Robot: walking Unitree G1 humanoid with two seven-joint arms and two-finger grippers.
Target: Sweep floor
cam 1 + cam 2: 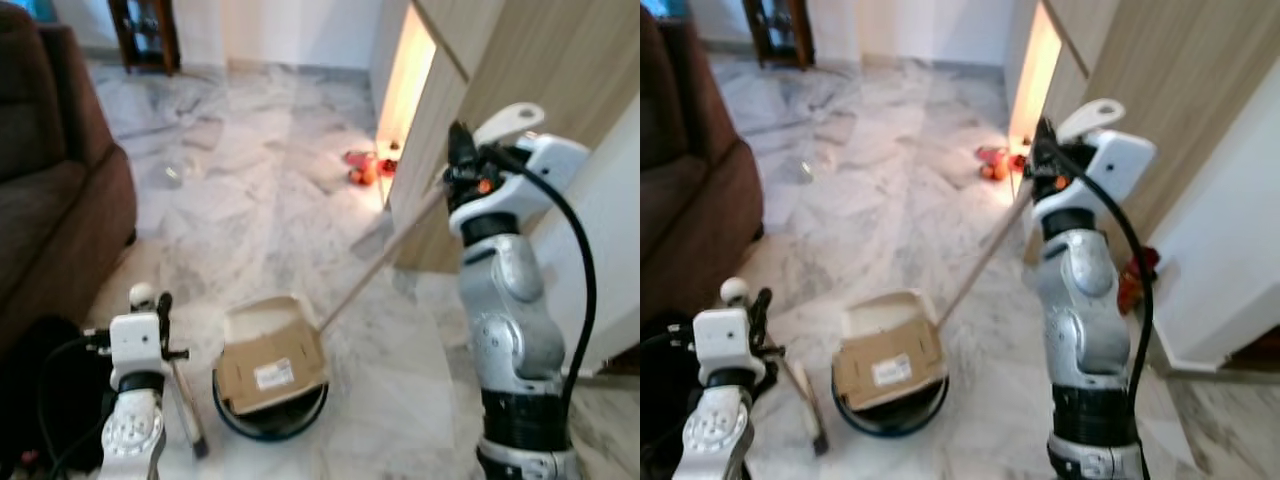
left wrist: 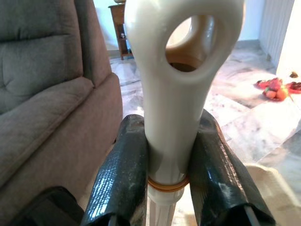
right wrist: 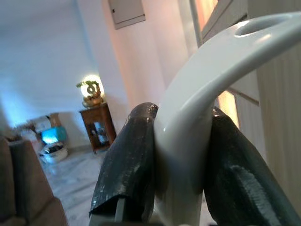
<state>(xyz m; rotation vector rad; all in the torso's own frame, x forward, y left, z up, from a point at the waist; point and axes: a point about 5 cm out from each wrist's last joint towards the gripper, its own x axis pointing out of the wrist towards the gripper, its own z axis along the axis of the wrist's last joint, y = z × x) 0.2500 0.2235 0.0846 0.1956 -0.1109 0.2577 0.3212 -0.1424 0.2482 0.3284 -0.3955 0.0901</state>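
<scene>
My left gripper (image 1: 162, 312) at the lower left is shut on the cream looped handle (image 2: 181, 70) of a short brush, whose stick (image 1: 186, 398) slants down to the marble floor. My right gripper (image 1: 460, 152) is raised at the right and shut on a white curved handle (image 3: 197, 99). From that handle a long wooden pole (image 1: 385, 260) runs down to a cream dustpan (image 1: 270, 365) with tan cardboard on it, over a dark round bin in front of me. Red litter (image 1: 365, 166) lies on the floor by the lit gap beside the cabinet.
A brown sofa (image 1: 50, 200) stands on the left, with dark items (image 1: 40, 380) below it. Wooden cabinets (image 1: 520, 60) and a white panel (image 1: 610, 250) close off the right. A dark wooden stand (image 1: 145, 35) is at the back. Another red object (image 1: 1135, 275) sits behind my right arm.
</scene>
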